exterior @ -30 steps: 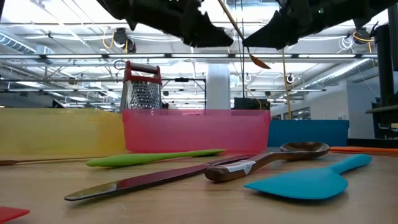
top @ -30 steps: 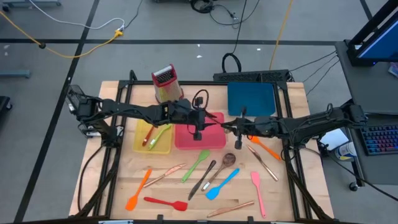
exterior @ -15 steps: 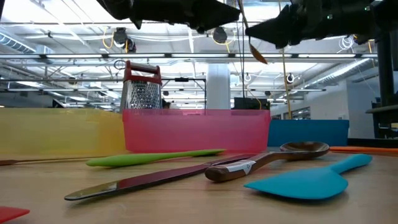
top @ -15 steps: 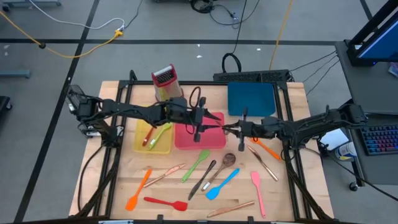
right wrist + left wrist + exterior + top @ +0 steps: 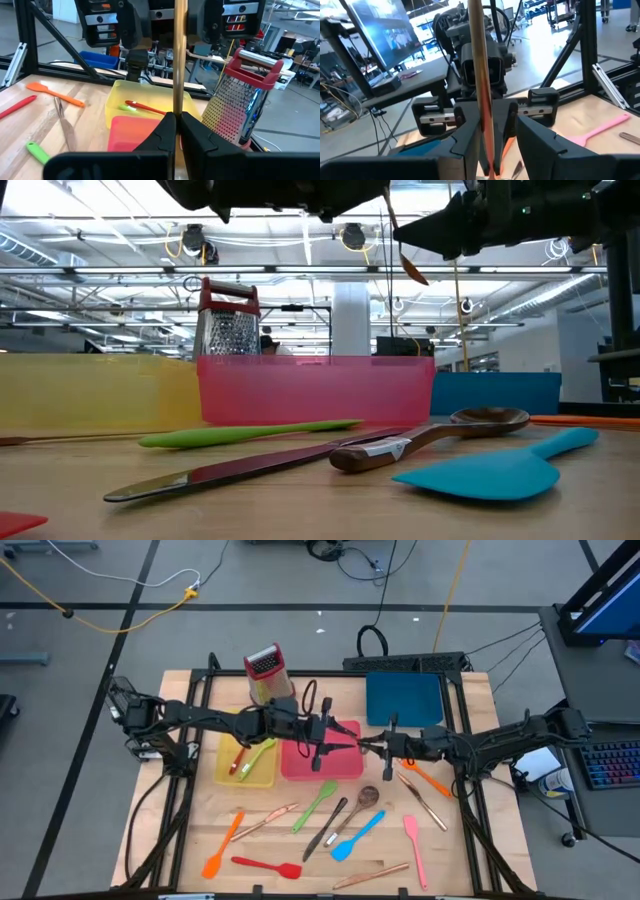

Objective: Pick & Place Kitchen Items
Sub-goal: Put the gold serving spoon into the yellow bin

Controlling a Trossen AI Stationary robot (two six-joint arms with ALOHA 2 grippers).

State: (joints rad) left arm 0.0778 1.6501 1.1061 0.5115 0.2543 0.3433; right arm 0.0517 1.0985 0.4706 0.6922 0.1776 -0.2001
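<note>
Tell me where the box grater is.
In the high view the box grater stands upright at the table's far edge, on the left arm's side, just behind the yellow tray and pink tray.

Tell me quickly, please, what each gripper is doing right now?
Left gripper: open, its fingers either side of the copper-coloured utensil.
Right gripper: shut on that same utensil, above the pink tray.

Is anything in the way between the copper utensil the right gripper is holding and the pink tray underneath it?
Nothing visible. The right gripper is shut on the copper utensil above the pink tray, and the left gripper's open fingers flank it.
</note>
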